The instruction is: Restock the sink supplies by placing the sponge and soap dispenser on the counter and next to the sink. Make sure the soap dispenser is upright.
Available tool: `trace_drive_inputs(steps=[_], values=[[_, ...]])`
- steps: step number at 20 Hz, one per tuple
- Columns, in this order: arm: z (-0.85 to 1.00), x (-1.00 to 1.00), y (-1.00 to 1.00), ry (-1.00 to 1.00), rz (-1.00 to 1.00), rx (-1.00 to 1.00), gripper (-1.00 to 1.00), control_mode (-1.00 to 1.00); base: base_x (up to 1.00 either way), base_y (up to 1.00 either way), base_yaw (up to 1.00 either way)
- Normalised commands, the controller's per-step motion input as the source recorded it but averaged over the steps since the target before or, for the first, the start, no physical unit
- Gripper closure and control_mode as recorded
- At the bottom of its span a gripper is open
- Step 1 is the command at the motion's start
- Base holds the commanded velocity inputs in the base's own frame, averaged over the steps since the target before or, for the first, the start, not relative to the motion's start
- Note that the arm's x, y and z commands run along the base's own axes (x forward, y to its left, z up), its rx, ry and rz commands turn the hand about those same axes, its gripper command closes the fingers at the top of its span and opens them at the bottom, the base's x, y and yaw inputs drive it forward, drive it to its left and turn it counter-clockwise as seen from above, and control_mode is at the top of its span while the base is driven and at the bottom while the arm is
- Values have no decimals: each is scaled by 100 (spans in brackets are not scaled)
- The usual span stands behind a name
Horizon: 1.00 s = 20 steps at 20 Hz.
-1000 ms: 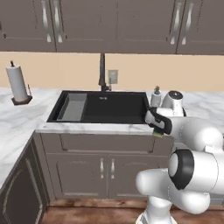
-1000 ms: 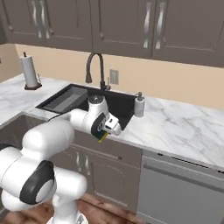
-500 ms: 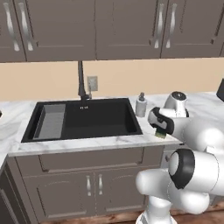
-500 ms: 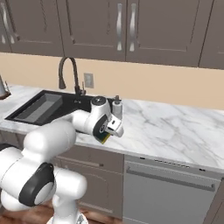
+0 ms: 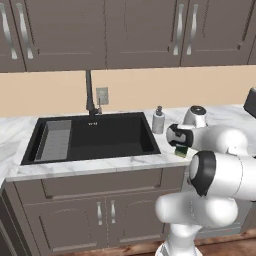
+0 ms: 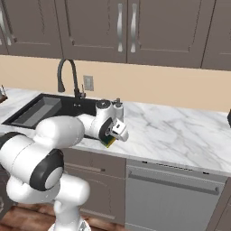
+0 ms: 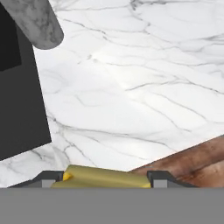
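My gripper [image 5: 179,146] hangs over the front strip of the white marble counter [image 6: 180,131], just right of the black sink [image 5: 100,135]. It is shut on the sponge [image 6: 108,142], a yellow block with a green layer. In the hand view the sponge [image 7: 105,176] sits between the two fingertips [image 7: 158,178], above the counter's front edge. The soap dispenser [image 5: 158,120] stands upright on the counter at the sink's back right corner, behind my hand. Its grey rounded body [image 7: 38,22] shows at the top left of the hand view.
A tall dark faucet [image 5: 90,95] rises behind the sink, and a grey ribbed tray [image 5: 55,140] lies in its left part. A dishwasher front [image 6: 171,194] sits below the counter to the right. A dark appliance [image 5: 250,102] stands at the far right.
The whole picture has slid left as the base drove right along the counter; the paper towel roll left the view. The gripper still holds the sponge at the sink's right side.
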Motion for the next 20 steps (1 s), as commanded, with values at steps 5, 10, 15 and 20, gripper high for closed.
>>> trace_drive_inputs(steps=[5,10,15,20], values=[[-11,53,8,12,-7,0,100,-100,0,0,0],[-1,6,0,1,-5,0,100,-100,0,0,0],[-15,0,0,0,-5,0,100,-100,0,0,0],[-22,0,2,0,-9,0,100,-100,0,0,0]])
